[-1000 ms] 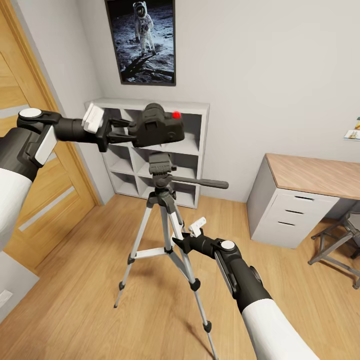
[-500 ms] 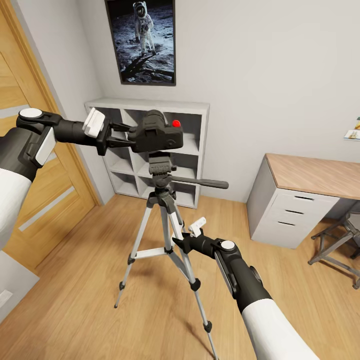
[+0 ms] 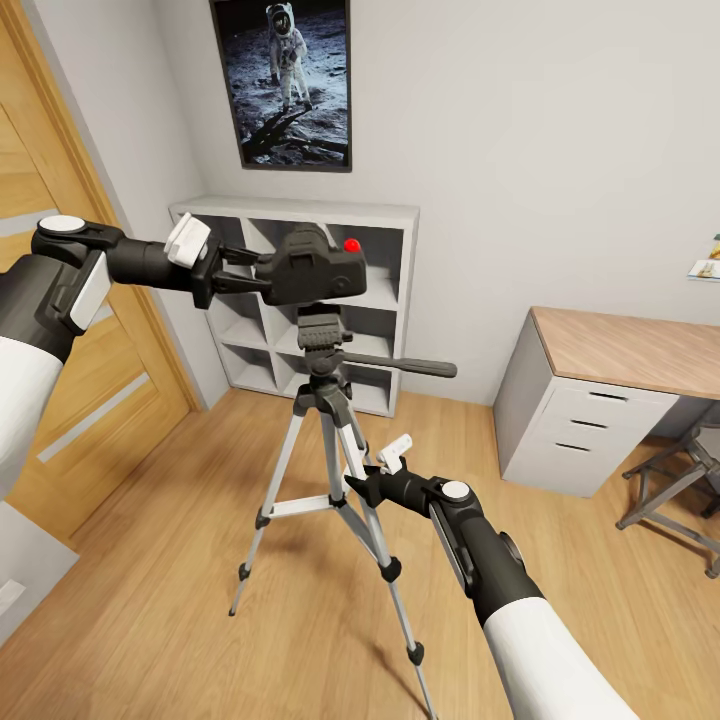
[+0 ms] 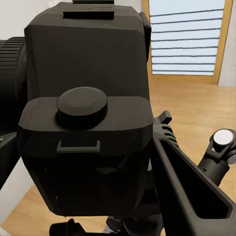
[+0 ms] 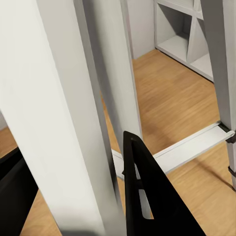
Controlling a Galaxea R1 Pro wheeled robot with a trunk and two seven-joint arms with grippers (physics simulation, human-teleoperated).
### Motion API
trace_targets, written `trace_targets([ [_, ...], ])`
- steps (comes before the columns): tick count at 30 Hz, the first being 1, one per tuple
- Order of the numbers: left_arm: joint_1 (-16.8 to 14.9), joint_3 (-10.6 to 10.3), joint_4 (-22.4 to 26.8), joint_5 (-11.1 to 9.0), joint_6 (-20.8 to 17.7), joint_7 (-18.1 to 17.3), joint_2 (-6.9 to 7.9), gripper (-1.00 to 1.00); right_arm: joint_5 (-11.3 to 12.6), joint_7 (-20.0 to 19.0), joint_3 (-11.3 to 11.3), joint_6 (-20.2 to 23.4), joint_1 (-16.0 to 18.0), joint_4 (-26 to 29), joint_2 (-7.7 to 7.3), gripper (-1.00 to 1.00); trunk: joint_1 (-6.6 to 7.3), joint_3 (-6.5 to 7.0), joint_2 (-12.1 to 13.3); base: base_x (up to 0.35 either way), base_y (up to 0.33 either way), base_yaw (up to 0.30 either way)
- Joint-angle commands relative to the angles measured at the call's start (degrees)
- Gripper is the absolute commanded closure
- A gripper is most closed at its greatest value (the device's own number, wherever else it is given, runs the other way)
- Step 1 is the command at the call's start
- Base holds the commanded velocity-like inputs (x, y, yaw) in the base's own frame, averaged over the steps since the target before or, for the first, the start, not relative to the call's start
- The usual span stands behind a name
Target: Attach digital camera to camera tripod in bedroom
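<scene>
Camera (image 3: 312, 270) clasped by the left gripper (image 3: 238, 270), just above the tripod (image 3: 325, 400) head; right gripper (image 3: 357, 490) clamps a silver tripod leg.

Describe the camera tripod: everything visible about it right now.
The camera tripod stands upright on the wood plank floor before the white cube shelf. It has thin silver legs with black joints and feet, silver braces to the centre column, and a black head with a long pan handle pointing toward the desk. The right gripper is clamped on one leg. The left gripper holds the digital camera at the head; contact there is unclear.
</scene>
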State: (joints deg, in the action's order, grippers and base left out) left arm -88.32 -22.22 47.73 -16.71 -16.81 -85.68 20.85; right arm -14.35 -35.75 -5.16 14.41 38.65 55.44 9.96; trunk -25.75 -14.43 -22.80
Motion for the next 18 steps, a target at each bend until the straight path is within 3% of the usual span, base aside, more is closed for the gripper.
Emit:
trace_targets([
  [1,-0.1,-0.28,-0.02,-0.48,-0.44,-0.03,0.09,1.0,-0.18,-0.28,0.06,0.3,0.06,0.11,0.04,1.0,-0.03,-0.12,-0.12,0.0,0.0,0.0],
  [18,-0.1,-0.2,-0.32,-0.77,0.11,-0.13,0.04,1.0,-0.24,-0.26,0.05,0.35,0.05,0.1,0.04,1.0,-0.03,-0.12,-0.12,0.0,0.0,0.0],
])
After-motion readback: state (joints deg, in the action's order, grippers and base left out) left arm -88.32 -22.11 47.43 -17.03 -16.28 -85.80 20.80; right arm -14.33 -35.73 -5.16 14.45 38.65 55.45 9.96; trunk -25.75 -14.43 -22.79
